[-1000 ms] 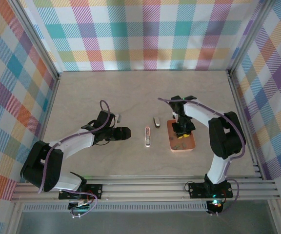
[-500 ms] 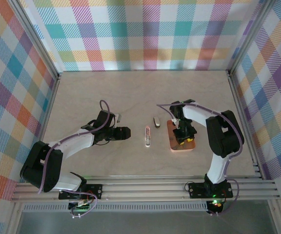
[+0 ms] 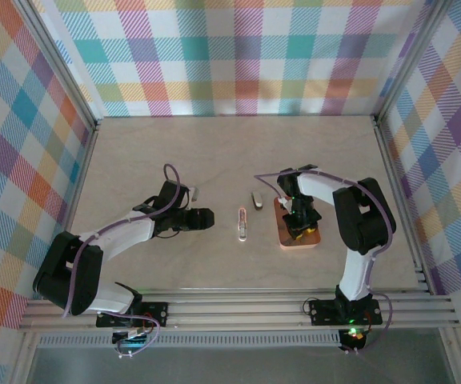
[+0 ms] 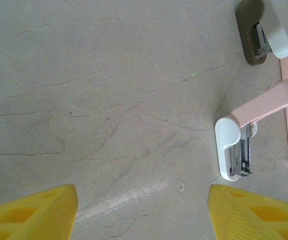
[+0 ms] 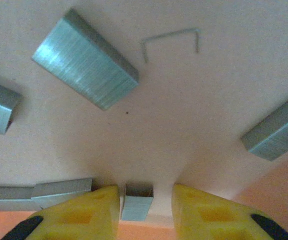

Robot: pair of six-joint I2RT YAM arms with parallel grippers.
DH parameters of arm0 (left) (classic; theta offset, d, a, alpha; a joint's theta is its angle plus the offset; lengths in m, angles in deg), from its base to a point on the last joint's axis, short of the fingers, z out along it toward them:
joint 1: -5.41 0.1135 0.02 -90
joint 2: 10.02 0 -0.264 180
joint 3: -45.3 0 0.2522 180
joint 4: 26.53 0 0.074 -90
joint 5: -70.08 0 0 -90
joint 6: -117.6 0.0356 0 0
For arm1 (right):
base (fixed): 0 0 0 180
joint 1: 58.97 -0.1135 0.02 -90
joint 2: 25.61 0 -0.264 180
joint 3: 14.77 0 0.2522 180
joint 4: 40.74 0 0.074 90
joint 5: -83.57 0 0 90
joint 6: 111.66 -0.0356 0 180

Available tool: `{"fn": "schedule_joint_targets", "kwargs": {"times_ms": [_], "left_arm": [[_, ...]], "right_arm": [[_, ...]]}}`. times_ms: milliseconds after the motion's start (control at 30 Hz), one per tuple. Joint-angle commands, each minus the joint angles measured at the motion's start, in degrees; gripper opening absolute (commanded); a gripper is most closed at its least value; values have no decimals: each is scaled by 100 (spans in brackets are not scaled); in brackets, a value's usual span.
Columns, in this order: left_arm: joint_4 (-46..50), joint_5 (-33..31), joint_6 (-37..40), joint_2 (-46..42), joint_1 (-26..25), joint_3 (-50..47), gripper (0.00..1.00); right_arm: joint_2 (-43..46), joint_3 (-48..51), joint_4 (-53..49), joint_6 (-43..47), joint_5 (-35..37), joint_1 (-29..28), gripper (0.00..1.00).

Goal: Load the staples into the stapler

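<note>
Grey staples (image 5: 86, 65): six blocks; one stapler (image 3: 242, 224)

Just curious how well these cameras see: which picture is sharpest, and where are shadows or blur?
Right wrist view: staple strips crisp, soft shadow fanning over the tray; left wrist view: stapler sharp, yellow fingertips slightly soft; top external view: evenly lit, everything tiny.

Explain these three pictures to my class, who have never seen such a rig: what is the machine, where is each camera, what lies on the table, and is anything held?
Two robot arms, each ending in a two-finger gripper. The overhead camera shows the table: an opened pink stapler, a grey-white piece, an orange tray. Each wrist carries a camera. The left gripper is open, empty. The right gripper, in the tray, straddles one of the staples; a gap shows, so nothing held.
</note>
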State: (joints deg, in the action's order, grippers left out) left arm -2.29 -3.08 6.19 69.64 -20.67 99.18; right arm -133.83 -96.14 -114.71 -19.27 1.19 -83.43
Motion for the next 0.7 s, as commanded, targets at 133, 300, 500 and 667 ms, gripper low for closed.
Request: {"fn": "schedule_joint_targets", "kwargs": {"times_ms": [133, 300, 500, 667], "left_arm": [[131, -69, 29, -120, 51, 124, 70], [138, -75, 17, -143, 52, 124, 70], [174, -101, 25, -164, 52, 123, 70], [148, -113, 6, -190, 54, 90, 70]], "right_arm": [[-295, 192, 528, 37, 49, 4, 28], [-80, 125, 674, -80, 54, 4, 24], [208, -161, 691, -143, -152, 8, 21], [518, -148, 659, -184, -94, 12, 20]]}}
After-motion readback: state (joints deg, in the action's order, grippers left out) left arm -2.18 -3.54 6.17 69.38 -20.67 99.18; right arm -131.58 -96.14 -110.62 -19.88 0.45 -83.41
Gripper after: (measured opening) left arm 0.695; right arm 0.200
